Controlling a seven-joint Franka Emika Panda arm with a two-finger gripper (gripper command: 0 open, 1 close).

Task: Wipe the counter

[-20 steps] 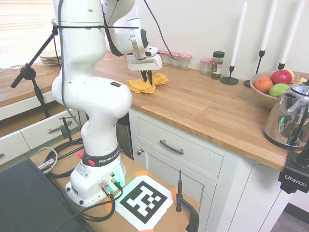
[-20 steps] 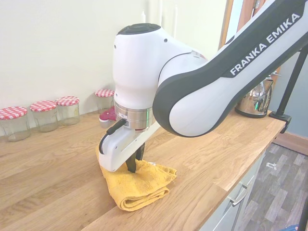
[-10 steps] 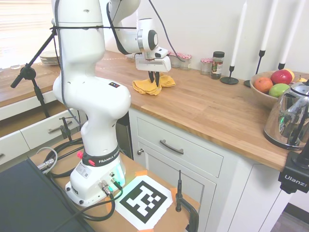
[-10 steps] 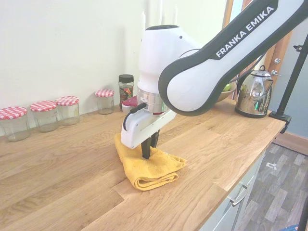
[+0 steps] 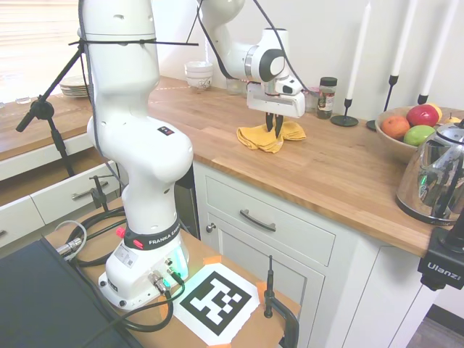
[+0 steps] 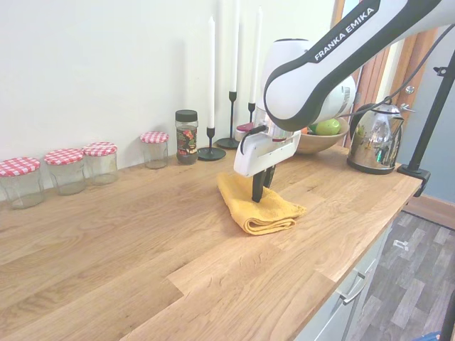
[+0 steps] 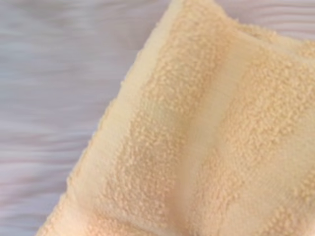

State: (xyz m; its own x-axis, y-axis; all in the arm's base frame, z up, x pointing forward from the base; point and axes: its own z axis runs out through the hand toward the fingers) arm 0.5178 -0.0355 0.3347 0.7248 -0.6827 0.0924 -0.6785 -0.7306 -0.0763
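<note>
Counter (image 5: 341, 170): long, warm-brown butcher-block, plank strips visible, set on white cabinets (image 5: 275, 239) with metal handles. Gripper (image 6: 260, 193) pointing straight down, dark fingers (image 6: 257, 186) drawn close together and pinching a fold of a folded yellow terry cloth (image 6: 259, 208). Cloth flat on the counter directly beneath the gripper, around the middle of its depth, pressed to the wood. Wrist view filled by the cloth's looped pile (image 7: 206, 142).

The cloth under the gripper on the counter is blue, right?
No. The cloth is yellow, not blue, as the second exterior view shows. It does lie on the counter under the gripper.
</note>
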